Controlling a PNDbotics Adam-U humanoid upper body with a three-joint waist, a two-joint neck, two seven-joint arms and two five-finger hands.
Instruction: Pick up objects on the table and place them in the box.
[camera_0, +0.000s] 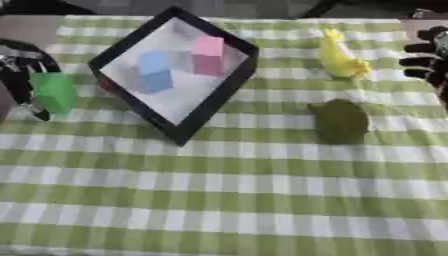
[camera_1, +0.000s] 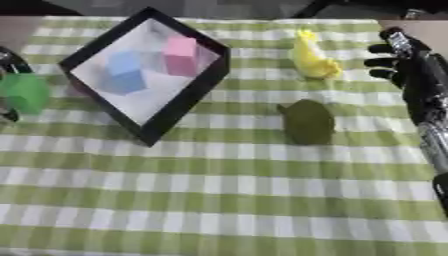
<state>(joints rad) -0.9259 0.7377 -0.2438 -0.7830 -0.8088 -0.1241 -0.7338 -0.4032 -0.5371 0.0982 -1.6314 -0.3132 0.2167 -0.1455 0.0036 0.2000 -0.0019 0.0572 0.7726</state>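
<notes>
Left eye view — yellow object (camera_0: 339, 59) long axis upright

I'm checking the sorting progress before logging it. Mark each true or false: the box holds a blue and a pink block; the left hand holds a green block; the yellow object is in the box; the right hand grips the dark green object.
1. The box holds a blue block and a pink block. True.
2. The left hand holds a green block. True.
3. The yellow object is in the box. False: it lies on the tablecloth, right of the box.
4. The right hand grips the dark green object. False: the hand is open, apart from it.
</notes>
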